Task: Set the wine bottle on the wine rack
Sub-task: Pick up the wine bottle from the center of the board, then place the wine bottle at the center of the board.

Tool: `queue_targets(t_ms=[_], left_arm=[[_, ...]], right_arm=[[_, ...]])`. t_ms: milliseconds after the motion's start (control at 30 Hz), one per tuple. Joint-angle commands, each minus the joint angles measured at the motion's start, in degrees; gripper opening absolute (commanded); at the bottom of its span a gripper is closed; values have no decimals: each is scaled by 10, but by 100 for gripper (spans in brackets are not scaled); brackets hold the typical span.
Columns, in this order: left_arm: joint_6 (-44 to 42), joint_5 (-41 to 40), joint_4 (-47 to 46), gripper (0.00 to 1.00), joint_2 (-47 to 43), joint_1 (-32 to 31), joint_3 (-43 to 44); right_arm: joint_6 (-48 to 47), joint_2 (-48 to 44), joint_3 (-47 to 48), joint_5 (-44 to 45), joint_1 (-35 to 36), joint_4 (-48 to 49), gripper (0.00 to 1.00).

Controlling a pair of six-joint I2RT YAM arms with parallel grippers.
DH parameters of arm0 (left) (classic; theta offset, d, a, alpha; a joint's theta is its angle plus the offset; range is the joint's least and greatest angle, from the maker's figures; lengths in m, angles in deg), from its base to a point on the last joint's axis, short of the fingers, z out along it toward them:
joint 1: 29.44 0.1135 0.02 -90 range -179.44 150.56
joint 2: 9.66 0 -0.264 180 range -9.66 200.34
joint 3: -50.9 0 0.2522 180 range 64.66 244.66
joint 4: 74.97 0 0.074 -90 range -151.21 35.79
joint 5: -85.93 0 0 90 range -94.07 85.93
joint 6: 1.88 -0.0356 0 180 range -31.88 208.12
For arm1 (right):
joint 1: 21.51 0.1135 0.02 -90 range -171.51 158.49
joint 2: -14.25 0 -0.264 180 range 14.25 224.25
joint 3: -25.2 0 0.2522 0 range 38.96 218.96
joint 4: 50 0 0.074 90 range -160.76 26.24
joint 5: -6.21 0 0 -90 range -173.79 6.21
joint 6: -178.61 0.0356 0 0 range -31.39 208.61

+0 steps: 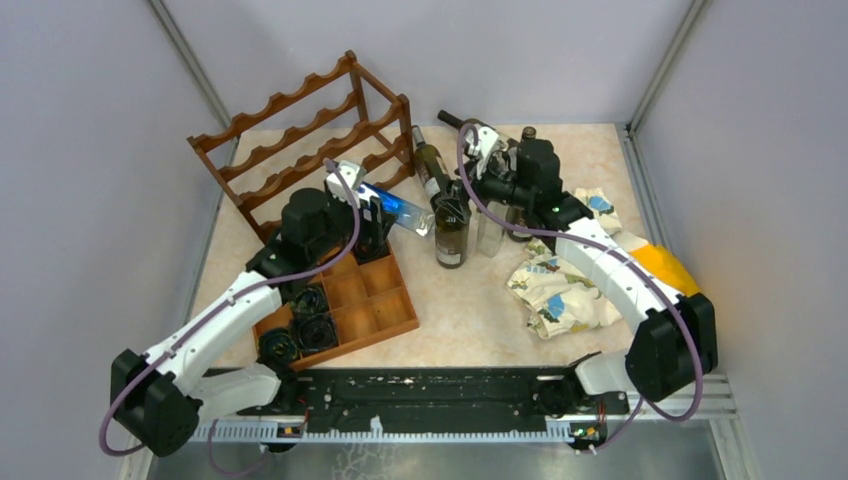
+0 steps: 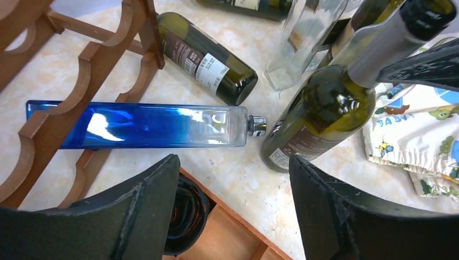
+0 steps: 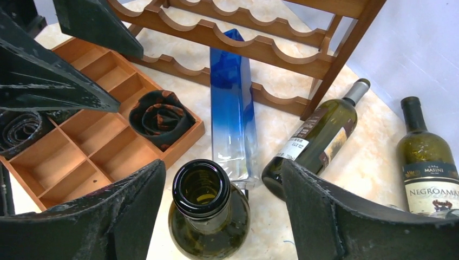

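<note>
The dark reddish-brown wine rack [image 1: 310,130] stands at the back left; it also shows in the right wrist view [image 3: 260,46] and the left wrist view [image 2: 92,70]. A green wine bottle [image 1: 452,240] stands upright, mouth open [image 3: 208,189]. My right gripper [image 1: 457,200] is open, and its fingers [image 3: 325,216] straddle the bottle's neck without touching it. A blue square bottle [image 1: 395,207] lies with its base end over the rack's lowest rail [image 2: 146,125]. My left gripper [image 1: 378,228] is open and empty [image 2: 234,179], above the tray corner, just short of the blue bottle.
The orange-brown compartment tray [image 1: 385,310] holds rolled dark belts [image 1: 300,330]. A green bottle [image 1: 430,165] lies beside the rack, and another [image 3: 427,162] lies behind. A clear glass bottle [image 1: 490,225] stands by the green one. A patterned cloth [image 1: 560,290] and a yellow item [image 1: 665,265] lie at the right.
</note>
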Motion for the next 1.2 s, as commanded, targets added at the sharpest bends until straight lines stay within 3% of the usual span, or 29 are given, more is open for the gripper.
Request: queue_targets(t_ms=[0,100,267,367,533,867,1167], left_arm=[[10,-11,-39,81,-37,1,-14],[10,-11,-50,83,-48,1,-20],[8,-8,-55,83,-48,2,-18],[7,5,-55,83,-47,2,-15],[5,8,-52,83,-50,2,-15],[-5,15,-53,83,-57,2,-11],[-7,23,-54,83,-69,2,-17]], right_arm=[[1,-8,15,9,13,19,74],[-7,-10,14,9,15,17,62],[-15,-12,18,7,15,13,15],[-15,-19,19,5,14,14,0],[16,-31,52,-20,14,21,0],[79,11,211,-59,13,-16,0],[62,100,351,39,3,-21,0]])
